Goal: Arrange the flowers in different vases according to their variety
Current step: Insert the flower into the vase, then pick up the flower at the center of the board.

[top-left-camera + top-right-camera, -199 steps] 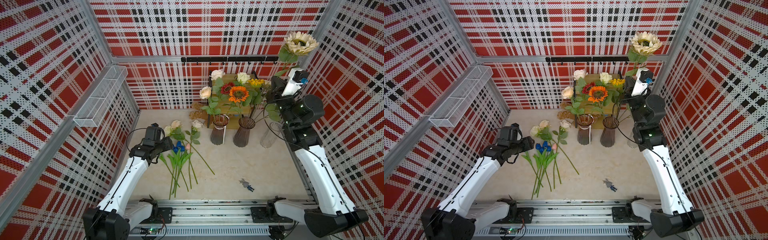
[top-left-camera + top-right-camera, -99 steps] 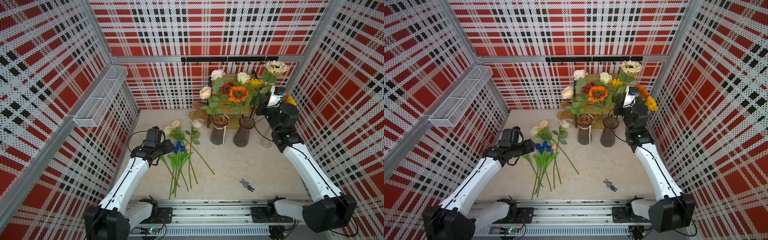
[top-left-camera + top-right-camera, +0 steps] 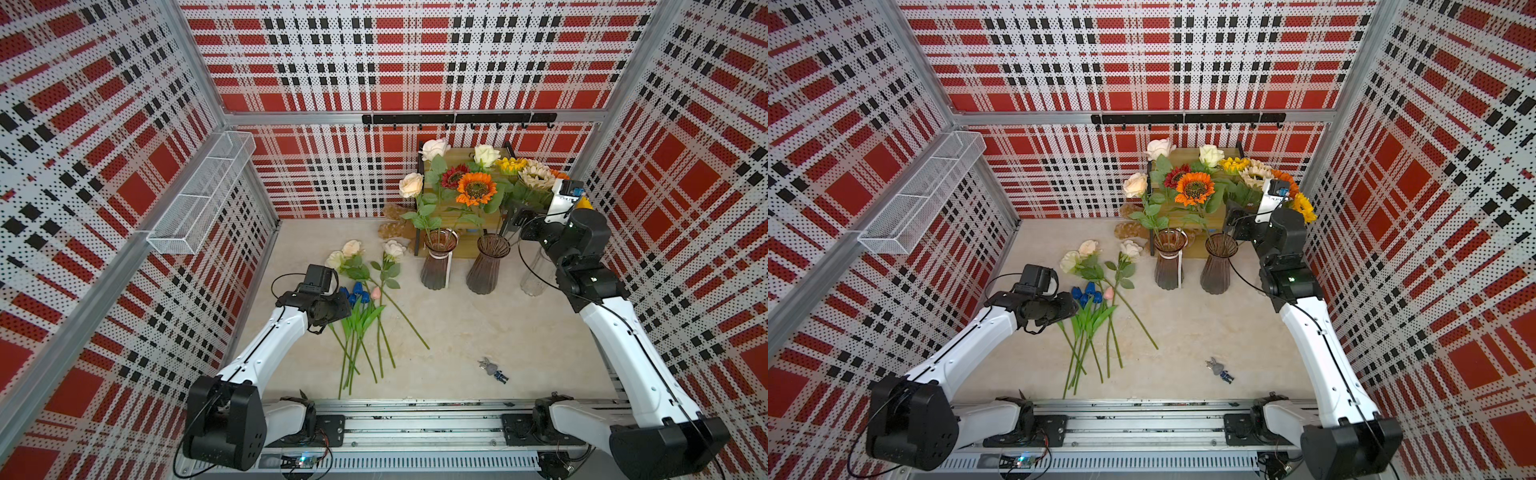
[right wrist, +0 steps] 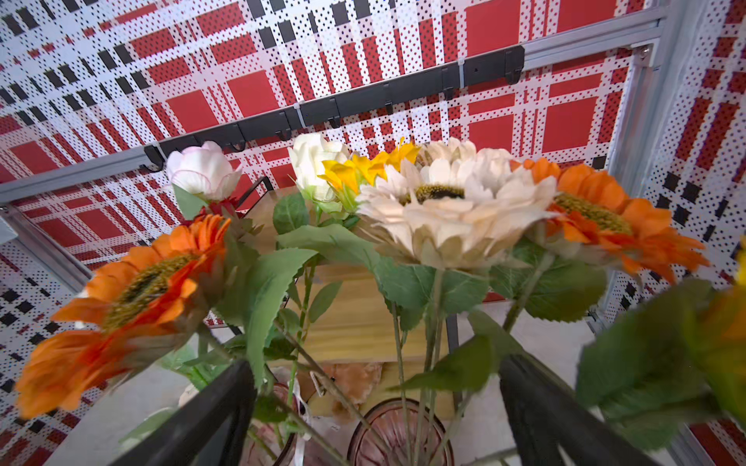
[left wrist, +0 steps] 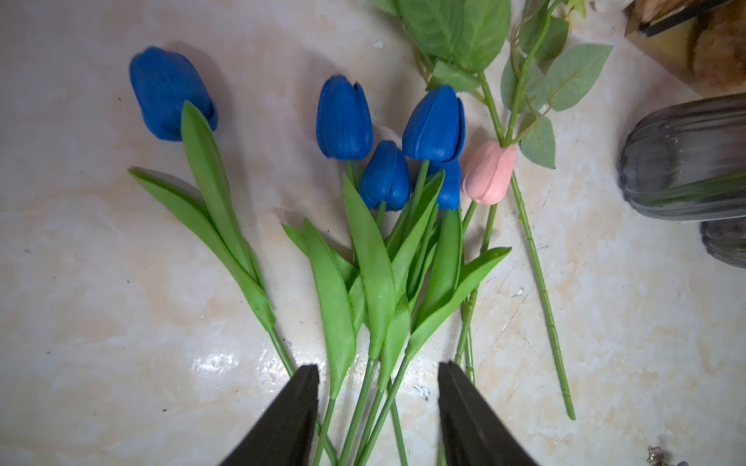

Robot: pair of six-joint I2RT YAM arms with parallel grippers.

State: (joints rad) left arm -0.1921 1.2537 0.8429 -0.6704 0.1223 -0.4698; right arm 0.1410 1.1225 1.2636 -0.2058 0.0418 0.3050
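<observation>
The right hand (image 4: 375,363) hangs wide apart by the sunflowers (image 3: 476,189) (upper right in both top views), and the left hand (image 5: 377,367), apart over the tulips (image 5: 343,117), should probably squeeze one stem next.

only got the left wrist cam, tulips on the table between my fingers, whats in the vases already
Observer: The ribbed vase closest to your tulips holds cream roses.
Operator: and the ribbed one next to it
Observer: The other ribbed vase holds sunflowers, orange, red, yellow and cream.
Operator: anything free for tulips
Observer: A clear vase stands past those two, partly behind the right arm. The part of it that shows has no flower in it.
</observation>
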